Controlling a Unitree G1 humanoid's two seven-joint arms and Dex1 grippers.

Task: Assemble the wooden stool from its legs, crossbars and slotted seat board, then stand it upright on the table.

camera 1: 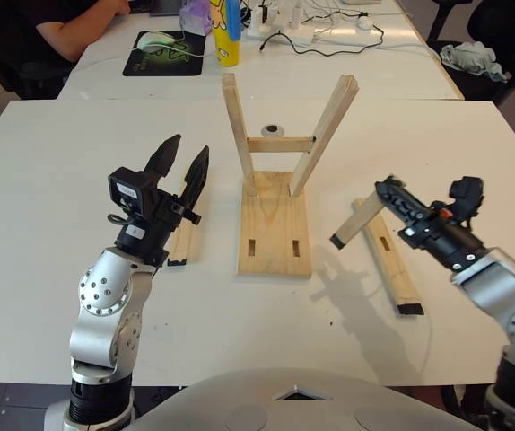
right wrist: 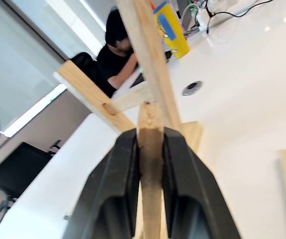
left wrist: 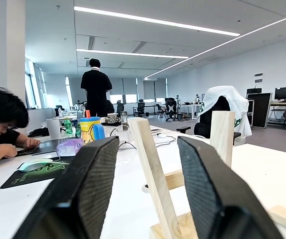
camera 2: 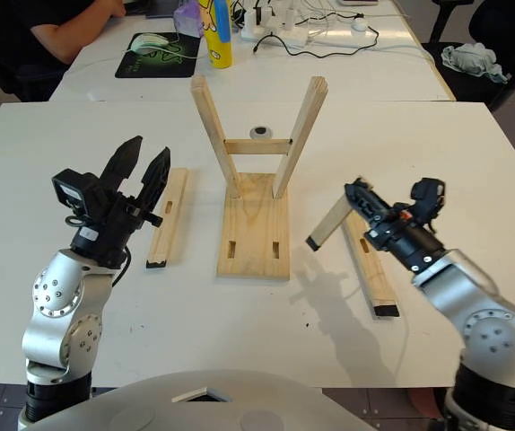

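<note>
Left tool (camera 1: 188, 148) stands half open at the left of the frame, raised above the worktop (camera 1: 51, 180) with its fingers pointing up and away, and it holds nothing. Just beside it a loose leg (camera 2: 168, 215) lies flat. Right tool (camera 1: 383, 190), at the lower right, is closed on a held crossbar (camera 1: 354, 224). This crossbar hangs tilted, with its dark-tipped end low, near the right edge of the seat board (camera 1: 275, 224) but apart from it. Under it a spare leg (camera 1: 394, 274) lies flat. The seat board lies in the centre. Two standing legs (camera 1: 238, 130) rise from its far end, leaning apart, joined by a crossbar (camera 1: 280, 144). Two slots (camera 1: 251, 244) show at its near end.
</note>
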